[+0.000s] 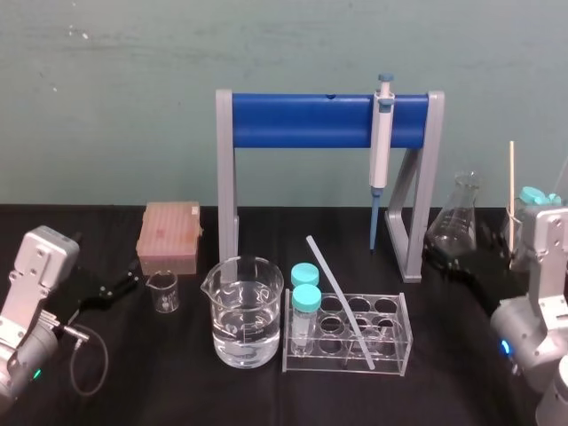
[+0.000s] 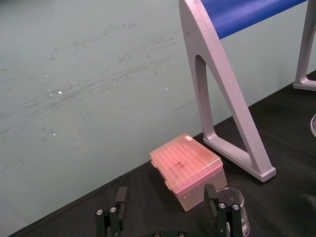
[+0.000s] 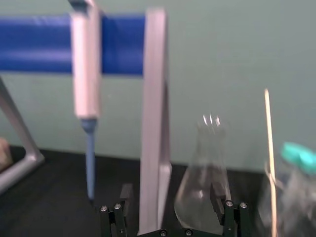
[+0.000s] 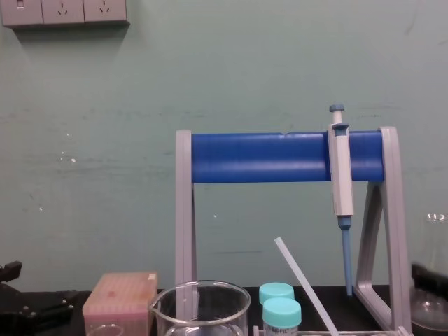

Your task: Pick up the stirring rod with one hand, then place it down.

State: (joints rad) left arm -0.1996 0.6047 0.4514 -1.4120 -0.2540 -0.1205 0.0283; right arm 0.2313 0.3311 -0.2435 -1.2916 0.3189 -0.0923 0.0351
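Left gripper (image 2: 166,190) is at eight o'clock of the black table (image 1: 177,390), fingers spread, empty, facing a pink tip box (image 1: 169,235). Right gripper (image 3: 171,187) is at three o'clock, also spread and empty, facing a glass flask (image 1: 455,217). The stirring rod (image 1: 339,297) leans in a clear rack (image 1: 401,351) at six o'clock, top tilted toward eleven, so I judge its upper end is free to pinch. Two capped tubes (image 1: 305,297) and a beaker (image 1: 247,315) crowd its nine o'clock side; a pipette (image 1: 382,142) hangs behind at twelve.
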